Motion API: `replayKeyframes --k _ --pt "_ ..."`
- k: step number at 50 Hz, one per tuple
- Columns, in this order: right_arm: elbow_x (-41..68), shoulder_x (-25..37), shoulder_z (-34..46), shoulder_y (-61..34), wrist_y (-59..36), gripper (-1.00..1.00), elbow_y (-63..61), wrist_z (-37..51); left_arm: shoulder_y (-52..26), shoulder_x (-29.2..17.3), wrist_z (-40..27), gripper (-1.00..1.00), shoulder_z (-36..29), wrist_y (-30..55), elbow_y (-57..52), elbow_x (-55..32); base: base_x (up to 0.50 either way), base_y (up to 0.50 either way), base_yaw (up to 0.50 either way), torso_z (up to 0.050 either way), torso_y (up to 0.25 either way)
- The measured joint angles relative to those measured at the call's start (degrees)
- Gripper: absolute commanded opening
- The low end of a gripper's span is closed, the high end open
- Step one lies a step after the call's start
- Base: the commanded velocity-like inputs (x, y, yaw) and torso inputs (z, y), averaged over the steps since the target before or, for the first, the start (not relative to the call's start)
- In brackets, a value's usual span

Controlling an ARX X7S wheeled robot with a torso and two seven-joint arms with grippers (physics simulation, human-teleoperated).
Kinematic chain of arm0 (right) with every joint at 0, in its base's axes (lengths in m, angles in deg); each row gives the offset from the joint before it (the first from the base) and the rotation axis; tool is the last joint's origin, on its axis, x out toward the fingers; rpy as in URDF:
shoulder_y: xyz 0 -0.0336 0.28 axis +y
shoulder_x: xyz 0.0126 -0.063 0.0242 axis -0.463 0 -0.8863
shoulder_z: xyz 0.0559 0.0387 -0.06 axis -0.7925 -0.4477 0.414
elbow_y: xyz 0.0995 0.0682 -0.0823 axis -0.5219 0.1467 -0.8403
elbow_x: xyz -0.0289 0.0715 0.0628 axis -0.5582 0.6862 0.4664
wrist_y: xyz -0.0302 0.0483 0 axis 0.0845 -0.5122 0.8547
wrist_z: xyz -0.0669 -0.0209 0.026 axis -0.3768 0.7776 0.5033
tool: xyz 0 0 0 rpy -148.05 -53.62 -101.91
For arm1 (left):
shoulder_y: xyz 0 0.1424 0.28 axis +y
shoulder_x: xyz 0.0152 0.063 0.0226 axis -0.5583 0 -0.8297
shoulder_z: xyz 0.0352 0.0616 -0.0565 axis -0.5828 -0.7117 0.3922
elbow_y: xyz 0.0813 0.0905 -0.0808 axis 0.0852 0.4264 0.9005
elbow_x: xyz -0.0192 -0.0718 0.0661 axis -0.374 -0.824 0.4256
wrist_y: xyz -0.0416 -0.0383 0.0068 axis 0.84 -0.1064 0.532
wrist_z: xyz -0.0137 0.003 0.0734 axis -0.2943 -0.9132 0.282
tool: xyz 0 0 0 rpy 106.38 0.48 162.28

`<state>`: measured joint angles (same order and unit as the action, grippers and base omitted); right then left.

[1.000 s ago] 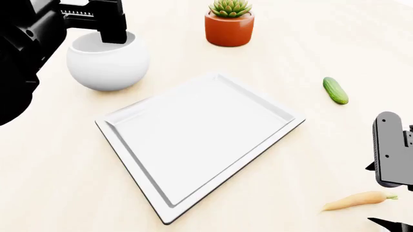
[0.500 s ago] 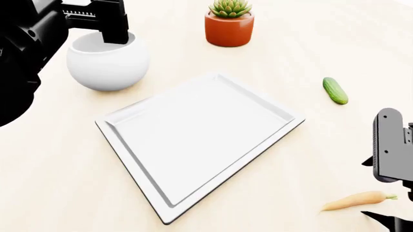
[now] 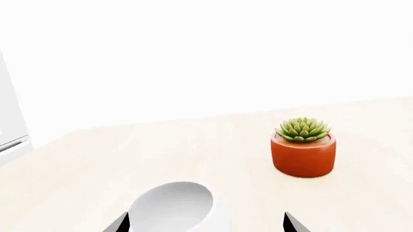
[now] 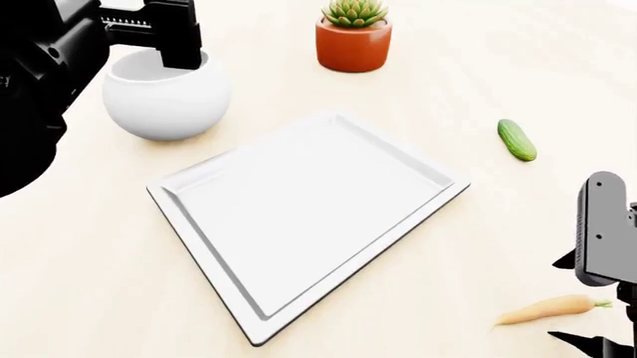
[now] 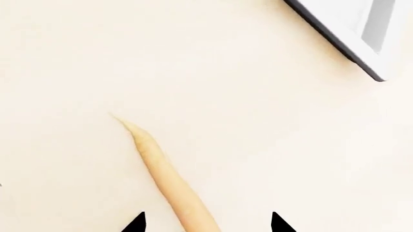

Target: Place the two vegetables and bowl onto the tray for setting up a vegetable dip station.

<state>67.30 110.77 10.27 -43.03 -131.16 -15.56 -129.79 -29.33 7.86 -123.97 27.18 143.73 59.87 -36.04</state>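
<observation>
Carrot [image 5: 169,180] flat on the pale table [image 4: 89,283], straight between the two dark fingertips [image 5: 137,223] of the right gripper [image 5: 206,224] in the right wrist view; tips spread well wider than the carrot, neither one touching it. Thin end pointing away from the gripper, thick end running out of view between the tips. In the head view, same carrot [image 4: 553,307] near the front right corner of the table, green stem tip to the right, with the right gripper's [image 4: 609,298] grey body just above and beside it. Jaws apart, holding nothing.

Left gripper [image 4: 149,37] over the bowl [image 4: 167,93] at the back left of the table, neither black finger [image 4: 179,41] reaching down into the bowl's mouth. In the left wrist view, fingertips [image 3: 119,224] showing only as two dark points either side of the bowl [image 3: 174,208]; spread wider than the bowl's mouth, so open, gripping nothing. Contact with the rim impossible to judge.

Tray [image 4: 249,313] in the middle of the table, turned at an angle, nothing on it. Cucumber [image 4: 517,139] lying to the right of the tray, well apart from the carrot. Potted succulent [image 4: 353,36] at the back, beside the bowl but not touching.
</observation>
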Motion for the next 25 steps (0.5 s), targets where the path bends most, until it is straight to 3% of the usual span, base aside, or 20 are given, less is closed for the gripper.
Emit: replayKeyframes --k 10,11,25 --pt "4.53 0.79 -0.35 -0.29 -0.90 1.00 -1.08 2.28 -0.02 -0.07 0.00 1.00 -0.24 -0.15 -0.06 -0.03 0.00 0.00 0.00 0.000 0.000" --pt "4.84 0.91 -0.33 -0.31 -0.83 -1.00 -1.13 2.54 -0.02 -0.08 0.00 1.00 -0.26 -0.17 -0.07 -0.03 0.00 0.00 0.00 0.000 0.000" --pt "7.66 2.12 -0.34 0.31 0.88 -1.00 -1.62 4.61 -0.25 -0.23 -0.23 1.00 -0.47 -0.41 -0.18 -0.20 0.00 0.00 0.00 -0.001 0.000"
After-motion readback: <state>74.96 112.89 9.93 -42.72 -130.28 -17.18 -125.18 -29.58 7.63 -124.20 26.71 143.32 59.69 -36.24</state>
